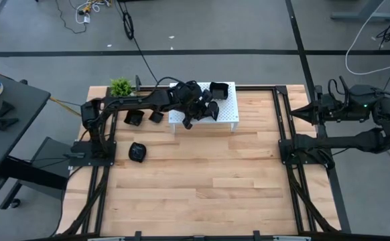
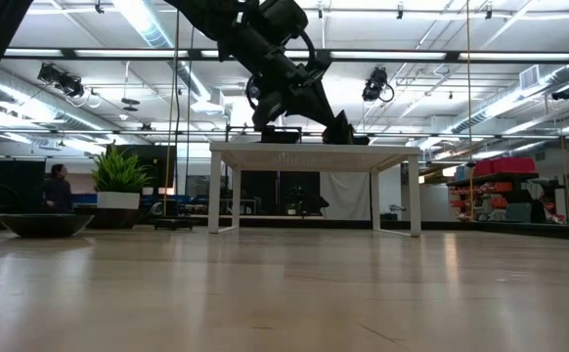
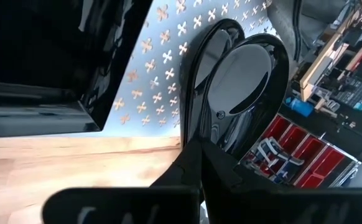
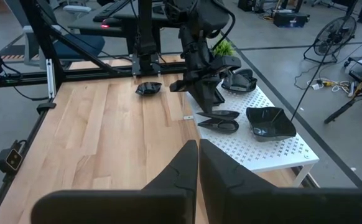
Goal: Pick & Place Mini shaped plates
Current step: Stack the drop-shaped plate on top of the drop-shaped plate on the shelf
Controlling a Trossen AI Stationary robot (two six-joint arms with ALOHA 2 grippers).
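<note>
My left gripper (image 1: 207, 109) reaches over the white perforated stand (image 1: 227, 115) and is shut on a glossy black teardrop plate (image 3: 246, 78). A second teardrop outline (image 3: 201, 68) shows close behind it. In the right wrist view two leaf-shaped plates (image 4: 221, 121) sit low over the stand under that gripper (image 4: 207, 99). A square plate (image 1: 219, 89) rests on the stand's far part. Two plates (image 1: 143, 118) lie on the table near the plant, and a rounded one (image 1: 137, 152) lies nearer. My right gripper (image 4: 198, 155) is shut, parked at the table's right edge (image 1: 319, 110). My left gripper pinches the teardrop plate by its narrow end (image 3: 217, 134) between the two fingers. The fingers slant down from above over the stand and lie along the plate's length. The plate stands on edge in the hold. Whether its wide end (image 2: 341, 132) touches the stand top, I cannot tell.
A small green potted plant (image 1: 121, 86) stands at the table's far left corner. The stand is a low white table on legs (image 2: 309, 156). Bare wood (image 1: 208, 181) fills the near half of the table. Black frame rails run along both sides (image 1: 285, 144).
</note>
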